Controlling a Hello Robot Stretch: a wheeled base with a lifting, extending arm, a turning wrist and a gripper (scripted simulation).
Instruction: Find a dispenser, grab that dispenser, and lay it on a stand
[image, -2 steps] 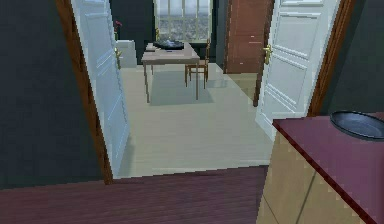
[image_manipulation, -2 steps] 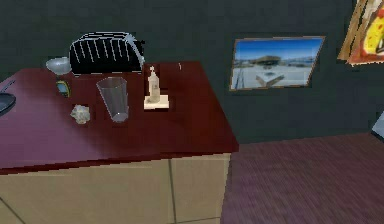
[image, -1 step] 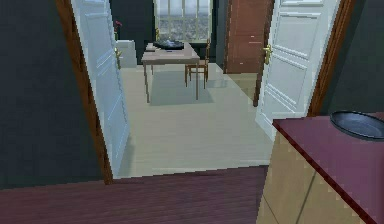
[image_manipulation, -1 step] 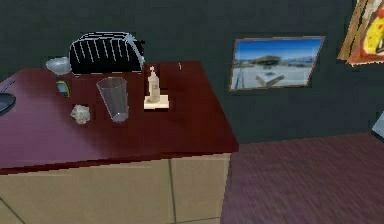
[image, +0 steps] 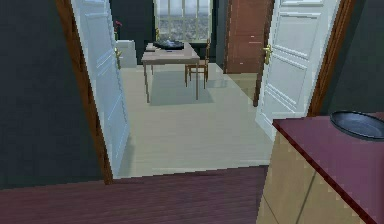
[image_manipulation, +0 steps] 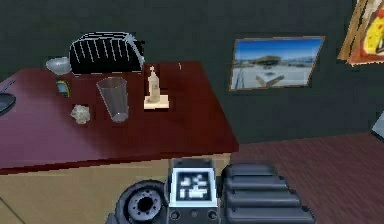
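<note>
Pretty sure the dispenser is the cream bottle (image_manipulation: 153, 88), a small upright thing with a thin top on a flat base. That's my guess from the shape. It stands mid-worktop (image_manipulation: 200, 125), a bit toward the back edge. A glass (image_manipulation: 113, 98) is just beside it on the side toward the left edge, and a toaster (image_manipulation: 105, 52) sits along the back edge behind both.

The hand (image_manipulation: 140, 207) is tucked low against the robot's body. I can't make out its fingers, so I can't tell if it's wide, narrow or holding anything.

To do this well I'd line the base up with the bottle first, then lift the arm above the front edge before reaching out. I'd come in on the side away from the glass, because a nudge probably tips it.

The arm side view gives you the bottle and its neighbours. The forward view gives you a dark pan (image: 358, 123) at the worktop's corner. It also has an open doorway (image: 190, 90) with a table and a chair (image: 199, 68) beyond, which might be where to look for a stand.
</note>
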